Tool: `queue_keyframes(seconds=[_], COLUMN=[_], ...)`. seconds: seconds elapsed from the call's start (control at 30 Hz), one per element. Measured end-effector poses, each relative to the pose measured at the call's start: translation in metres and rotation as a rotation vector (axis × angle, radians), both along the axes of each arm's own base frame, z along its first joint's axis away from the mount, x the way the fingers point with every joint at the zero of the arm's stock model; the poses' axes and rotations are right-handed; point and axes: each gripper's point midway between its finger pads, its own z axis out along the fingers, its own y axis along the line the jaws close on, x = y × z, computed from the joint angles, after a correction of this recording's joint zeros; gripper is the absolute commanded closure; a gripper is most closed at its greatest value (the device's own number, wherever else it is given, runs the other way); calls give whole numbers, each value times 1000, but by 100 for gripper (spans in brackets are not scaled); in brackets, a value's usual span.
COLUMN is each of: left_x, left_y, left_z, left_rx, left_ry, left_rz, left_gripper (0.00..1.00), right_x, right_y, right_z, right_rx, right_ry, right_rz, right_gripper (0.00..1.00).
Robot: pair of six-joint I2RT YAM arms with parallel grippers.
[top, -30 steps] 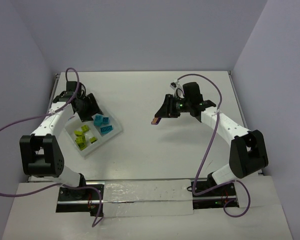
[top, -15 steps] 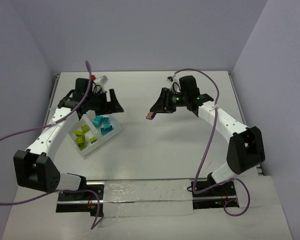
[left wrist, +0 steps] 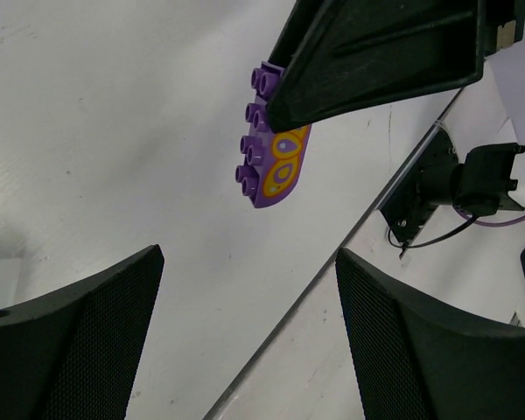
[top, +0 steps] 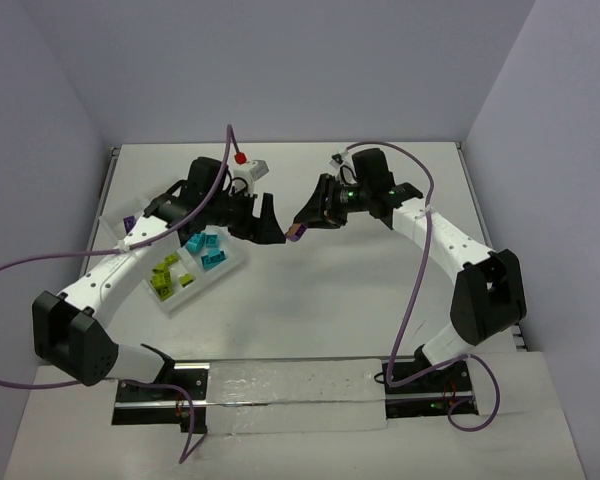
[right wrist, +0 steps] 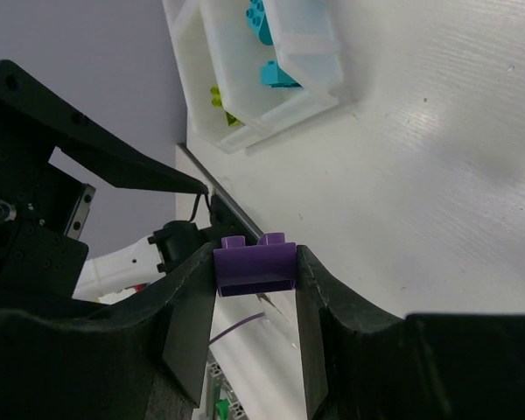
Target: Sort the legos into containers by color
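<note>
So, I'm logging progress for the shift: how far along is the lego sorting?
Done: turquoise bricks and lime green bricks sit in separate compartments of the white tray. In hand: the right pincer is shut on a purple brick, held in the air facing the open left pincer. Left: that brick has not yet reached the tray.

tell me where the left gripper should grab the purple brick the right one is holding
Probably the free end of the purple brick, the part jutting out past the right gripper in the left wrist view. The open left gripper faces that end head-on, so come straight in and close on the exposed half, staying clear of the other arm's fingers.
</note>
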Motion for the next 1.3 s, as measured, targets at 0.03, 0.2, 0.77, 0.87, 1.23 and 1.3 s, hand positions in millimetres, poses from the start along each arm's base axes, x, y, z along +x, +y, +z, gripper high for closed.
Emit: queue_keyframes(seconds=[0.03,0.2,0.77,0.87,1.23,1.3], left_x=[-1,1,11,9,5,5], left_y=[-3,-11,-35,-39,-44,-44], left_z=[0,-4,-16,-17,-16,-16], left_rx=[2,20,34,31,22,22], left_ry=[-8,-21,-31,-28,-30,-29], left_rz=[-9,-23,-51,-63,-78,-78], left_gripper=[14,15,45,56,97,100], right_x=[0,-2,-8,-8,-7,-7], right_y=[0,3,6,6,5,5], right_z=[1,6,6,6,4,4], right_rx=[1,7,12,10,5,5], right_ry=[1,0,16,14,17,17], right_rz=[0,8,31,29,24,24], right_gripper=[100,100,100,100,100,91])
